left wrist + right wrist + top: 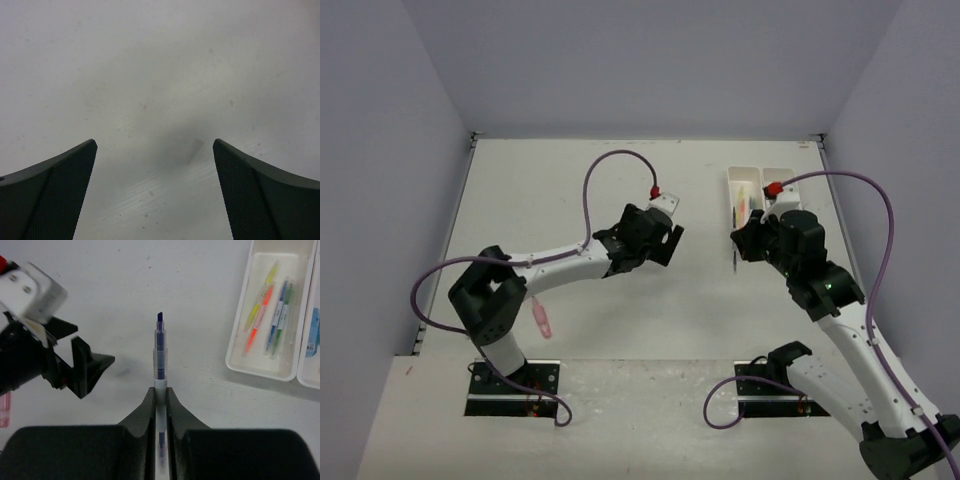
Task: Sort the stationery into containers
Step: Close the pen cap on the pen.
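The right pincer grips a slim, clear-barrelled blue pen with its chisel tip pointing forward, near the desk's far right corner. There, a glossy, round-cornered white tray holds yellow, orange, blue and green pens. The left arm is bent over the scuffed matte desk, and the left pincer gapes wide. A pink marker lies near the left edge.

right hand grips pen near trays | pink marker beside left arm

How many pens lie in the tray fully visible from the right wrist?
4 in the tray: yellow pen and orange pen left, blue pen and green pen right. None looks hidden.
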Available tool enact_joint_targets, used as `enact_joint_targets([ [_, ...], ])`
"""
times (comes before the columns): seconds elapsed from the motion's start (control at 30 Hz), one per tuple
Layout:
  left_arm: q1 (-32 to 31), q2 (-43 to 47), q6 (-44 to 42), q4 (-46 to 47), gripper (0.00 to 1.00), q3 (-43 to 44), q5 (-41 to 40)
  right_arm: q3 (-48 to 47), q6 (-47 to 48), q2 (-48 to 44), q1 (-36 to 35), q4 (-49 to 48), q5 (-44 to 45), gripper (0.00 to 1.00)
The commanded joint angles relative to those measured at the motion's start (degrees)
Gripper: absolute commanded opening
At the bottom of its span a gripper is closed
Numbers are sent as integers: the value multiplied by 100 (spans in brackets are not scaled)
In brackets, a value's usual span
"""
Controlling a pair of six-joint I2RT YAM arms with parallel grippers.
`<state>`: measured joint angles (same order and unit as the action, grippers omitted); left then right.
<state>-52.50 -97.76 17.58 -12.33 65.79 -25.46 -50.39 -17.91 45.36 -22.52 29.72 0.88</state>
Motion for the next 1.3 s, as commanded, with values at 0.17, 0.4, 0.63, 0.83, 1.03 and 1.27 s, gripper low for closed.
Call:
enact_joint_targets([
  [0.17,48,-122,6890,-3979,100,1270,-404,50,20,-343,11,-317,458,0],
  [0.4,20,-1633,8078,-4862,100,2411,40,181,9,-401,11,-398,202,0],
  [0.63,102,-2087,7938,-4924,92,2769,-291,215,37,-364,6,-455,-14,0],
  [0.83,135,-2141,8086,-4594,89,2588,-58,223,51,-255,2,-481,-64,0],
  [1.03,129,-2343,8690,-4531,77,2783,494,258,65,-238,8,-537,-144,0],
  [1.27,99,-2560,9085,-4571,77,2970,706,275,77,-311,7,-537,-257,0],
])
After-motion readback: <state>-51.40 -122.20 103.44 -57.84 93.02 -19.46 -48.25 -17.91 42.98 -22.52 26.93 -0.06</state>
